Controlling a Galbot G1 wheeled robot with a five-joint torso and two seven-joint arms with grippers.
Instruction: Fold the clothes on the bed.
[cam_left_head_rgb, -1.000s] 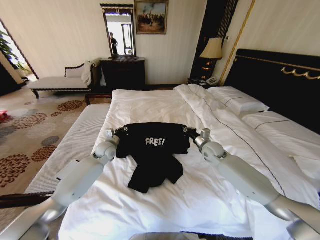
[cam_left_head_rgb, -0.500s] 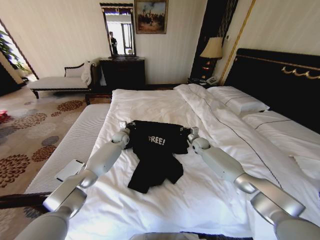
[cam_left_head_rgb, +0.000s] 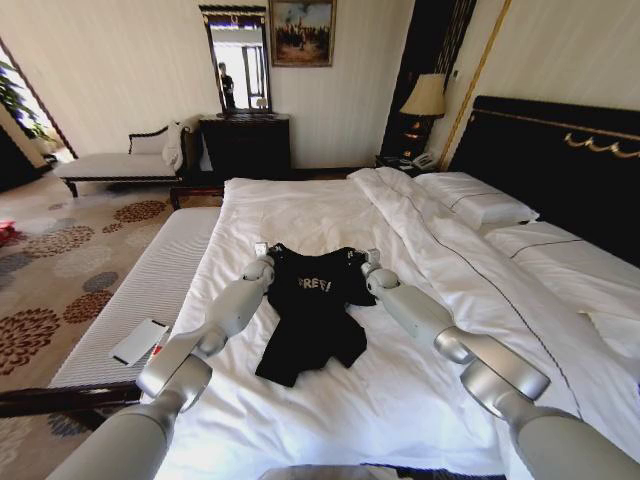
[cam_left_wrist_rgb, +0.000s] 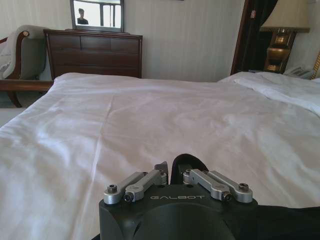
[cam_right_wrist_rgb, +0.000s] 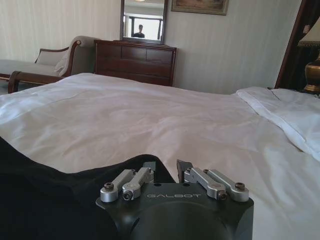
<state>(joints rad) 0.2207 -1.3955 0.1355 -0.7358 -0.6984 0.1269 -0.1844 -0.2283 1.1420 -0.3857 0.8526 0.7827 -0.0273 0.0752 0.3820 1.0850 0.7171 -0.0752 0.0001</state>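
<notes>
The black T-shirt (cam_left_head_rgb: 312, 305) with white "FREE!" lettering lies in the middle of the white bed (cam_left_head_rgb: 300, 210), its lower part crumpled toward me. My left gripper (cam_left_head_rgb: 262, 256) is opening at the shirt's left shoulder, my right gripper (cam_left_head_rgb: 367, 262) at its right shoulder. Both arms reach far out over the bed. In the left wrist view the left gripper (cam_left_wrist_rgb: 170, 167) is letting go of a fold of black cloth (cam_left_wrist_rgb: 185, 161) just above the sheet. The right gripper (cam_right_wrist_rgb: 169, 167) is likewise letting go of black fabric (cam_right_wrist_rgb: 60, 185), which spreads to one side of it.
White pillows (cam_left_head_rgb: 478, 203) and a folded-back duvet (cam_left_head_rgb: 430, 240) lie at the right under the dark headboard (cam_left_head_rgb: 560, 160). A pale padded bench (cam_left_head_rgb: 150, 280) with a flat white object (cam_left_head_rgb: 140, 342) runs along the bed's left side. Dresser (cam_left_head_rgb: 246, 145), chaise lounge (cam_left_head_rgb: 110, 165) and lamp (cam_left_head_rgb: 425, 98) stand far off.
Both arms have stretched farther across the bed, pulling the shirt's shoulders away from me and closer together. The shirt now looks narrower, and its lower part has stayed crumpled in place.
</notes>
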